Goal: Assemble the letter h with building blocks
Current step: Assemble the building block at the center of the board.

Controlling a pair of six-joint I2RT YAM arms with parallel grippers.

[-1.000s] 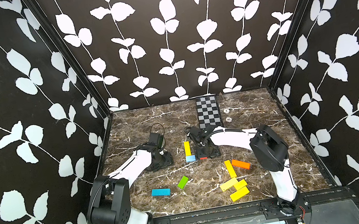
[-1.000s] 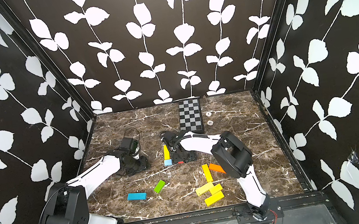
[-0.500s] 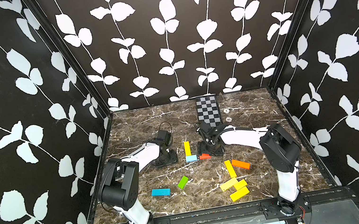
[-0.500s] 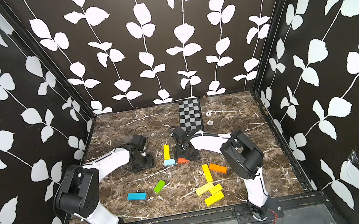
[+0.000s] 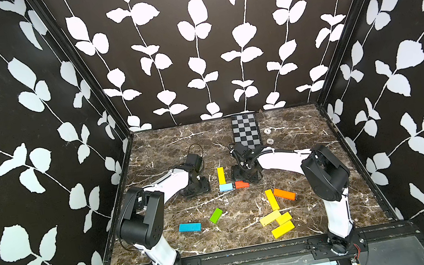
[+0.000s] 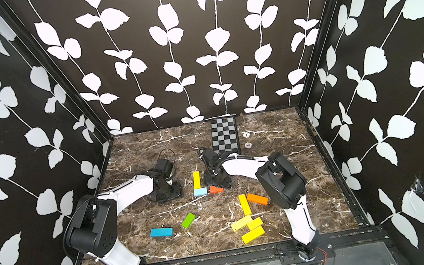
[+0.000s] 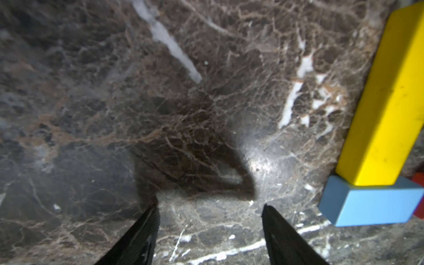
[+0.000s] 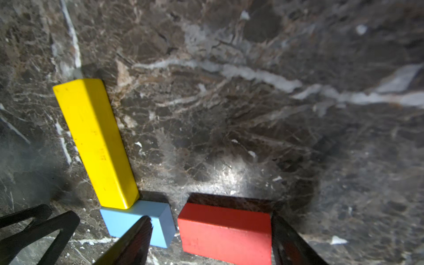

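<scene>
Sitting mid-table, flat: one long yellow block point(image 5: 221, 175) as the stem of the h, with a short light blue block point(image 5: 225, 187) touching its near end. A red block point(image 8: 224, 229) lies just beside the light blue, with a thin gap between them. The start of an h, far from done by my reading.

Right claw point(image 8: 211, 219) is down over the red, jaws spread wider than the block, one finger at its far end and the other at the gap, overlapping the light blue in the wrist view. No firm clamp visible. Left claw point(image 7: 210, 218) hangs part open, empty, over bare marble point(image 7: 114, 103) just beside the stem.

Spare blocks lie nearer the arm bases: blue point(image 5: 189, 227), green point(image 5: 216, 215), orange point(image 5: 284, 194), and a loose yellow pile point(image 5: 276, 217). Checkered board point(image 5: 246, 133) at the back, well apart.

Risks:
- The gap is tight, so the finger there may land on or push the light blue and swing the stem off line.
- An uneven squeeze could twist the red.
- A drifting left claw could nudge the stem.
</scene>
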